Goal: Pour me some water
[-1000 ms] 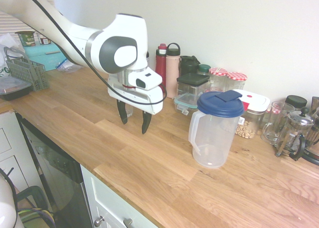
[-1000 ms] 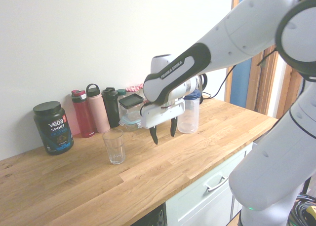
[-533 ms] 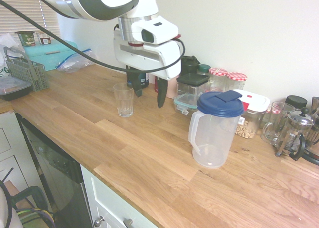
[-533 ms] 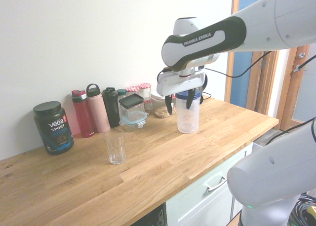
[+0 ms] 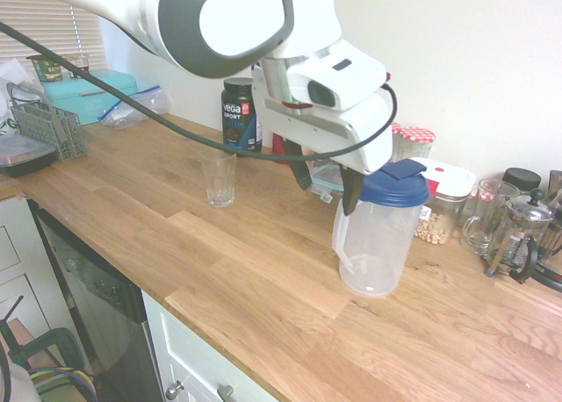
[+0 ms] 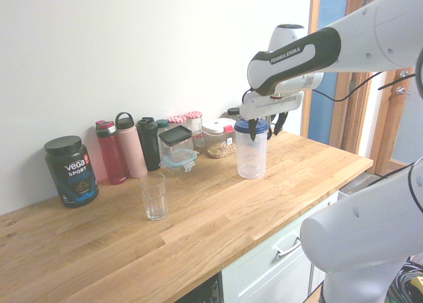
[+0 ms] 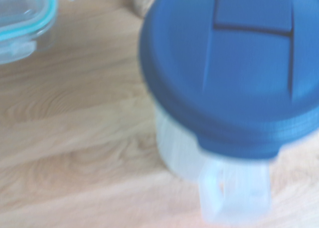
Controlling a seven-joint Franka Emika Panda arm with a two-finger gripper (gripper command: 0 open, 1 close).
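Gripper (image 5: 326, 184) spread, empty | my fingers above pitcher (image 5: 376, 238) handle | risk: grazing blue lid (image 5: 388, 184), toppling it

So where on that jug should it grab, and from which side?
Probably the handle. The jug stands upright with its blue lid on, and the handle loop sticks out toward the counter's front edge. The open gripper hangs above that side, so coming down there and closing across the loop looks easier than spanning the wide, smooth body.
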